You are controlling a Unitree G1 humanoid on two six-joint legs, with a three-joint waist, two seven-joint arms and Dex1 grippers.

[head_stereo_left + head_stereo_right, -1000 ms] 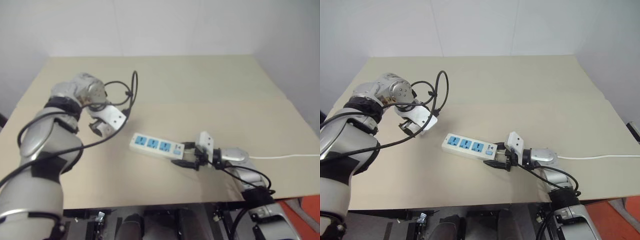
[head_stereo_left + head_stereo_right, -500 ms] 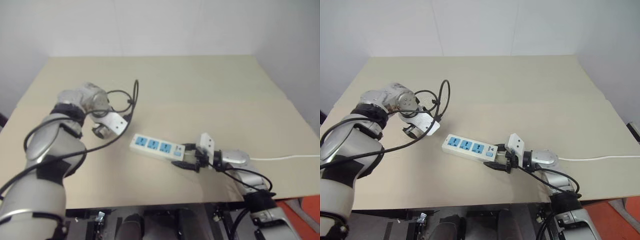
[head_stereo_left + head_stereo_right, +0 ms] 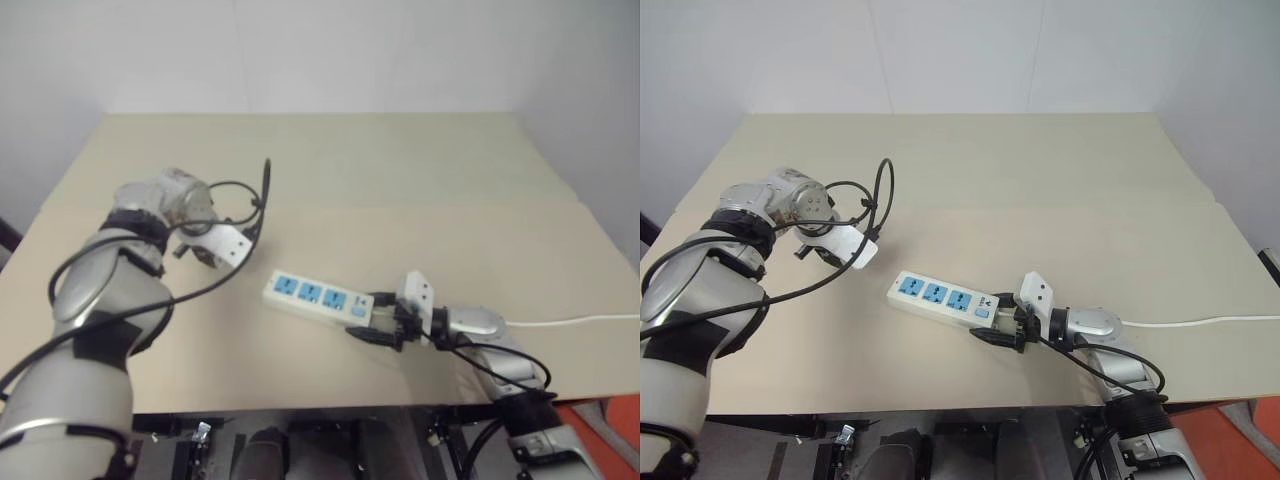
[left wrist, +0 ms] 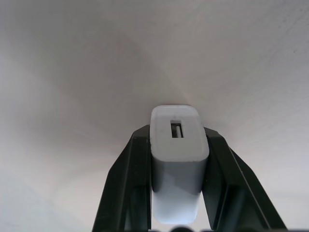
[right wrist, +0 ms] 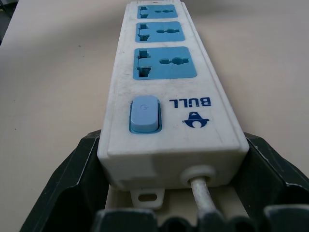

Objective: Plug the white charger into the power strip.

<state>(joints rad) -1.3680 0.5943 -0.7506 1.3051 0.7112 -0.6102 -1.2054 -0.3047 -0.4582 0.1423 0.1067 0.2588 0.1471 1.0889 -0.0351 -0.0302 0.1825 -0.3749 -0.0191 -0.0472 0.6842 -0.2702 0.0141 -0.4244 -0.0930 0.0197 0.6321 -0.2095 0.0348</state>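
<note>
My left gripper (image 4: 176, 145) squeezes the charger (image 4: 177, 159), left of frame. My right gripper (image 5: 171, 150) hugs the power strip (image 5: 166, 92), lower middle.

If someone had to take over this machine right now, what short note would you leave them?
Left hand: shut on the small white plastic cube-like charger, still standing on the beige table, off to the left of the strip.
Right hand: its black fingers sit around the cord end of the long white plastic power strip with three blue sockets, steadying it on the table.
Done: charger just gripped, strip braced.
Left: carry the charger over a socket, line it up and push it in. All three sockets are free.
</note>
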